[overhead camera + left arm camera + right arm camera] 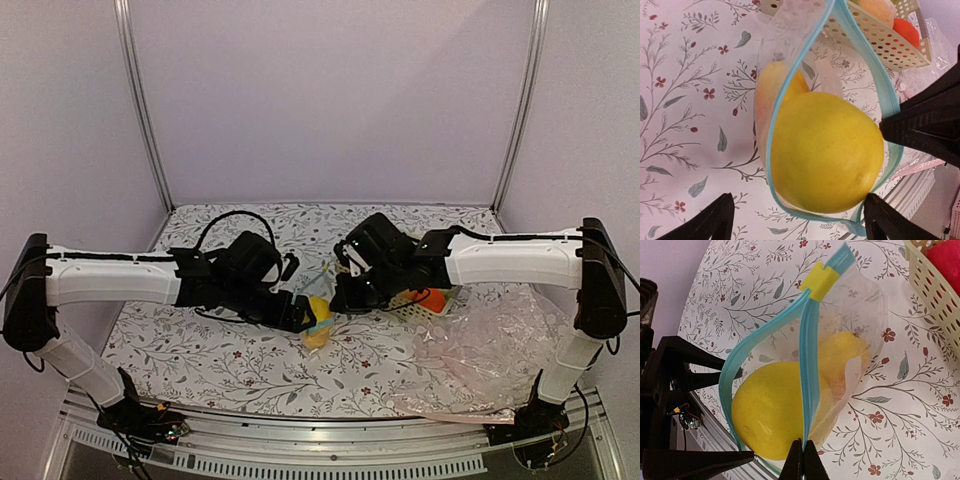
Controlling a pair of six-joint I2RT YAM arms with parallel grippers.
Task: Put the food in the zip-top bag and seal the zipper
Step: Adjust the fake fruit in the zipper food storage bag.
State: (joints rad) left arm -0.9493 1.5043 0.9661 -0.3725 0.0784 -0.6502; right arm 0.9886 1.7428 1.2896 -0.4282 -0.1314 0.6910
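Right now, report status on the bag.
Left gripper jaws open, straddling yellow fruit. Right gripper jaws shut on zipper. Zip-top bag unsealed, orange-yellow fruit inside; yellow fruit fills the mouth.

Floral table (200, 350); basket (412, 308); clear plastic sheet (490, 360)

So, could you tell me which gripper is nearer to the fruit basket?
Right. The right gripper, pinching the bag by its blue strip, sits just beside the basket. The left gripper is on the bag's far side, open around the yellow fruit.
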